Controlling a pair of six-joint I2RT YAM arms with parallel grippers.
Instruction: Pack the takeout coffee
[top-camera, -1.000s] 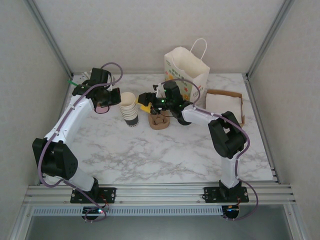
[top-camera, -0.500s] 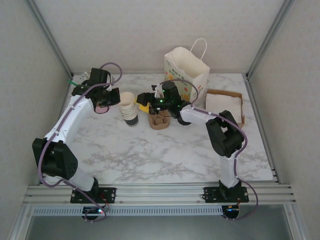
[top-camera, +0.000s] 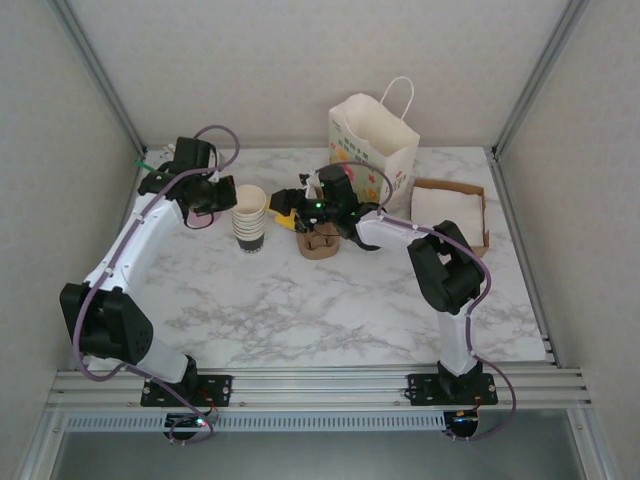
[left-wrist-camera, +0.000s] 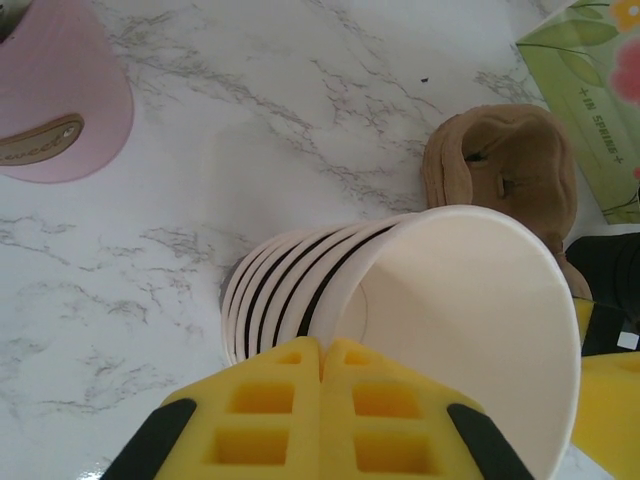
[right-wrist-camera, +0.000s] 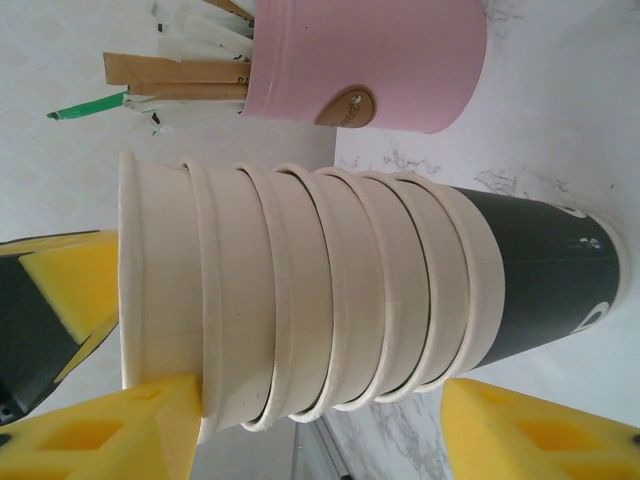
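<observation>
The left end effector (left-wrist-camera: 322, 352) is clenched on the rim of the top cup (left-wrist-camera: 470, 330) in a stack of lidless paper cups (top-camera: 248, 220) at the back left of the marble bench (top-camera: 300, 310), near a pink holder (right-wrist-camera: 365, 60) (straws and stirrers inside). The right end effector (right-wrist-camera: 315, 405) is released, its yellow fingers spread alongside the stack, close to a brown cup carrier (top-camera: 320, 243). Where the lidded takeout coffee stands I cannot tell.

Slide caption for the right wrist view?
Right gripper, jaws open, close up on the cup stack; pink holder behind.
</observation>
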